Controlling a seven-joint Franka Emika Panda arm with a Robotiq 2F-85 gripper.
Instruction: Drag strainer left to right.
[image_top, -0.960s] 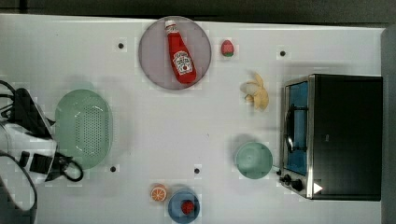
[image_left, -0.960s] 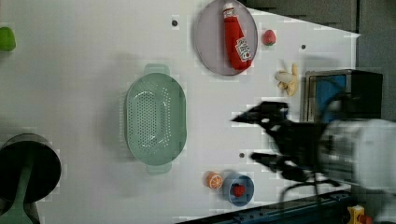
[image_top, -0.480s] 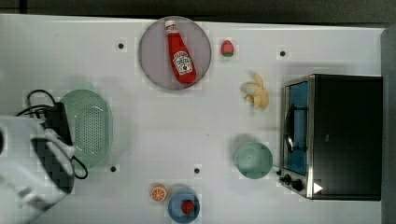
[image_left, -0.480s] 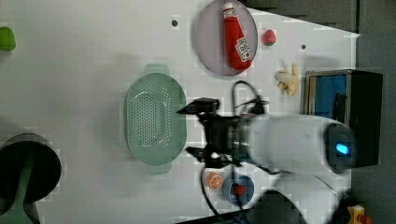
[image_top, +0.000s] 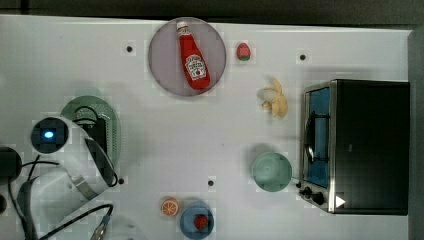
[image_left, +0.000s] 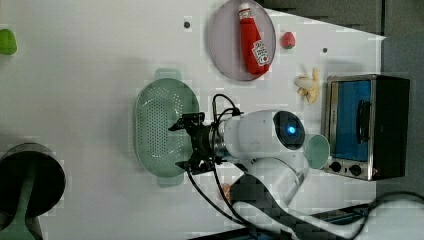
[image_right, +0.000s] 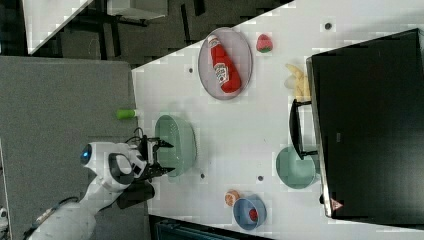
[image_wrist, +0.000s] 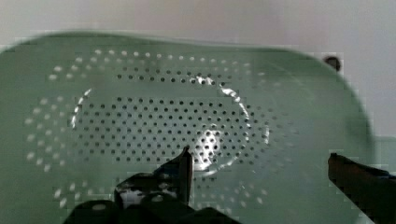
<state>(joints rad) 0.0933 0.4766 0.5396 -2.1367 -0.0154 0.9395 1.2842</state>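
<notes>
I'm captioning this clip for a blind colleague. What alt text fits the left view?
A white robot arm reaches across a white table, its open pincer over the near rim of a pale green strainer. Past it lie a ketchup bottle on a grey plate, a banana and a toaster oven.

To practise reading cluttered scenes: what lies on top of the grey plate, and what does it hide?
A red ketchup bottle lies lengthwise on the grey plate. The plate surface beneath the bottle is covered; the rest of the plate is bare.
</notes>
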